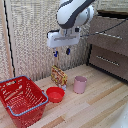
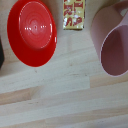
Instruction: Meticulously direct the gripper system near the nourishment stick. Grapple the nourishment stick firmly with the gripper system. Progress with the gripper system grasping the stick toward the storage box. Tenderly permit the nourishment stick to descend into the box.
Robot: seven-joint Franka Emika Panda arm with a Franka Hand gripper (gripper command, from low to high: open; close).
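Observation:
The yellow-orange snack packet (image 1: pixel 58 76) stands upright on the wooden table, behind the red bowl and to the exterior view's left of the pink cup. It also shows in the wrist view (image 2: pixel 74 14), cut off by the picture's edge. My gripper (image 1: pixel 62 52) hangs well above the packet, its short dark-blue fingers apart and holding nothing. The fingers do not show in the wrist view. The large red basket (image 1: pixel 20 100) with a blue-grey rim stands at the exterior view's left front, apart from the packet.
A small red bowl (image 1: pixel 55 94) (image 2: pixel 33 32) sits between basket and cup. A pink cup (image 1: pixel 80 84) (image 2: pixel 113 45) stands to the exterior view's right of the packet. A wooden drawer cabinet (image 1: pixel 110 50) stands at the back right, a woven screen behind.

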